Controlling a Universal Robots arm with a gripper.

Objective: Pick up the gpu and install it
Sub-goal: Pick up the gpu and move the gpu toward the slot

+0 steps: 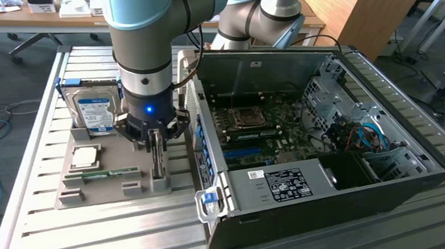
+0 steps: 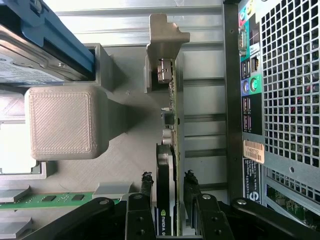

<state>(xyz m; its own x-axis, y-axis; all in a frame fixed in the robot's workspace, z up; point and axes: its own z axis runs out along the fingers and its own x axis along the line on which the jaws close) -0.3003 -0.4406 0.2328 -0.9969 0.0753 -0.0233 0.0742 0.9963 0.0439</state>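
The gpu [image 1: 158, 162] stands on edge in a slot of the grey holder tray [image 1: 91, 196], beside the open computer case [image 1: 319, 157]. From the wrist it appears edge-on: thin green board with a black cooler [image 2: 167, 160] and the silver bracket end [image 2: 164, 70] in a grey post. My gripper [image 1: 156, 139] is lowered over the card, open, with one finger [image 2: 146, 187] on the cooler side and the other [image 2: 190, 187] on the board side. A narrow gap shows on each side.
On the tray are a silver hard drive with a blue label [image 1: 94, 110], a CPU [image 1: 84, 157] and a green RAM stick [image 1: 104, 174]. A grey block [image 2: 62, 122] stands beside the card. The case's rear panel [image 2: 280, 100] is close by. The slatted metal table [image 1: 38, 223] carries everything.
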